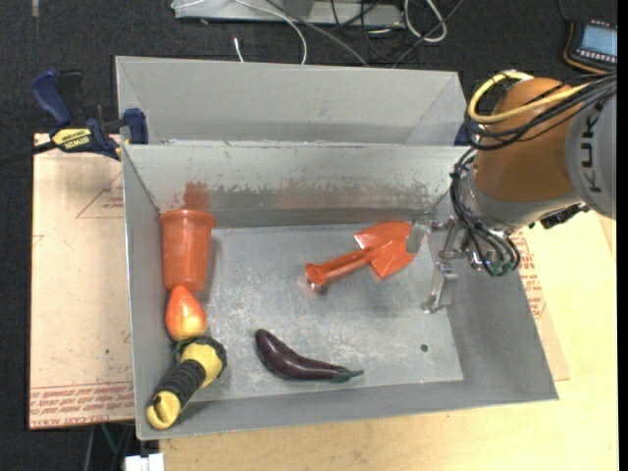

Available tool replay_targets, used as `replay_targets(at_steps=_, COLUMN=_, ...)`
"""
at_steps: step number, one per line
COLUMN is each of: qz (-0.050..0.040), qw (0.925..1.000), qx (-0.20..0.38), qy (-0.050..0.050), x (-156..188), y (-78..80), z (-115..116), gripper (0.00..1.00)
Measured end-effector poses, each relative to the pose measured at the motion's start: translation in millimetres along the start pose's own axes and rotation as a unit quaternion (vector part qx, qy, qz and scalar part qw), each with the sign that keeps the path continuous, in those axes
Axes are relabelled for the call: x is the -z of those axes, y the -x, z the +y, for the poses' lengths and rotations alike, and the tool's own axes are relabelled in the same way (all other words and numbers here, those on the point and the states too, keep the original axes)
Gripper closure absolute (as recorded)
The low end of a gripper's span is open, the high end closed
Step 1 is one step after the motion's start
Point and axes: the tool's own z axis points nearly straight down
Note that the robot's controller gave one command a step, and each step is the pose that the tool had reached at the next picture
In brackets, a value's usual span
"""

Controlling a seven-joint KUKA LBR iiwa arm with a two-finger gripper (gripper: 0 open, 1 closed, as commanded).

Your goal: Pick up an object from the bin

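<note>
An orange toy shovel lies flat (blade rightward) mid-bin.

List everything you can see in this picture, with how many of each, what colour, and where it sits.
bin: one, grey metal, middle of the view
cup: one, orange, lying along the bin's left wall
fruit: one, red and yellow, by the left wall, just in front of the cup
tool: one, yellow and black, in the front left corner
eggplant: one, dark purple with a green stem, front middle of the floor
shovel: one, orange, right of centre, blade towards the pincer
arm: one, orange cover, coming in from the right
pincer: one, grey metal, just right of the shovel's blade
</note>
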Motion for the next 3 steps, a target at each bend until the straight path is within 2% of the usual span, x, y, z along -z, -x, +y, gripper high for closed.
replay_targets(at_steps=1, qz=-0.0038, qw=1.0, qx=0.002, qy=0.0, x=4.6, y=1.9, z=0.5, gripper=0.0)
replay_targets(at_steps=2, qz=-0.0033, qw=0.9998, qx=-0.018, qy=0.001, x=-96.2, y=71.0, z=69.1, gripper=0.0)
replay_targets(at_steps=3, qz=-0.013, qw=0.9989, qx=0.044, qy=-0.003, x=-37.8, y=78.5, z=68.8, gripper=0.0)
